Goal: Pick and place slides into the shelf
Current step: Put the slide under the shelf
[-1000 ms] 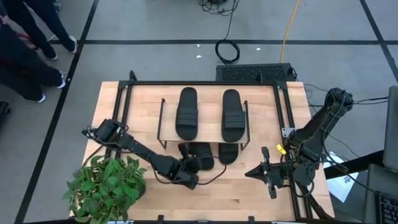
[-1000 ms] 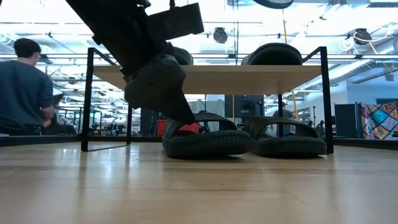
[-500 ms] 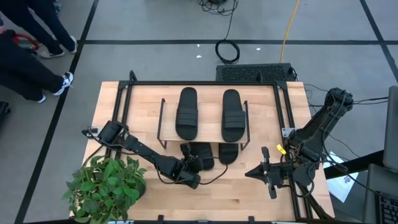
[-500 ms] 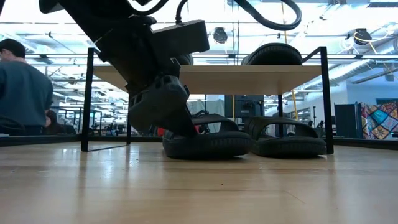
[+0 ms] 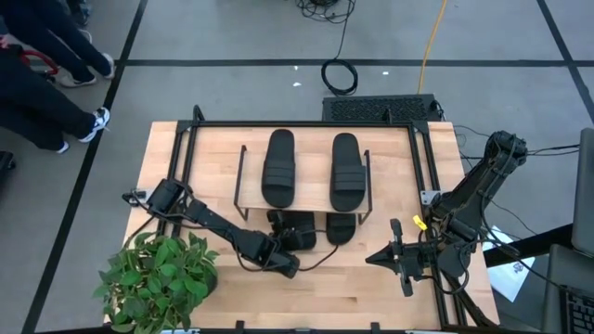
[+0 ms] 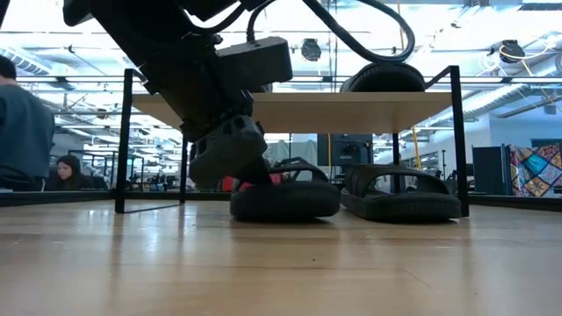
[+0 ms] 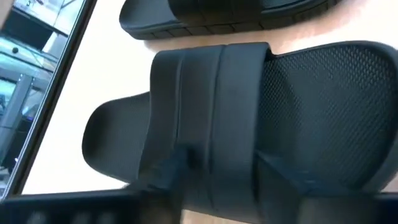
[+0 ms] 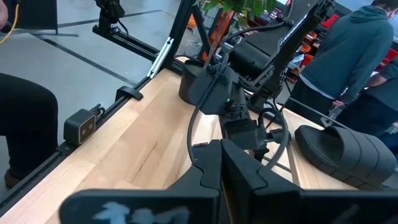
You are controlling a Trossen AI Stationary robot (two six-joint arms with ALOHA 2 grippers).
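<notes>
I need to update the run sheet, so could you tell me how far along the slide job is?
Done: two slides lie on the shelf top, and a third sits under it on the table. In hand: the left gripper is at the fourth slide, fingers straddling its strap at the shelf's front edge. Left: settling that slide underneath and letting go. The right gripper waits shut, off to the side.

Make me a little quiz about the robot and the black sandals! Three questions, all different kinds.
1. How many slides lie on top of the shelf?
2. True or false: the left gripper is at a slide under the shelf.
3. Which arm waits at the table's edge? A) left B) right

Key: 1. Two: one slide and another slide. 2. True. 3. B, the right gripper.
</notes>
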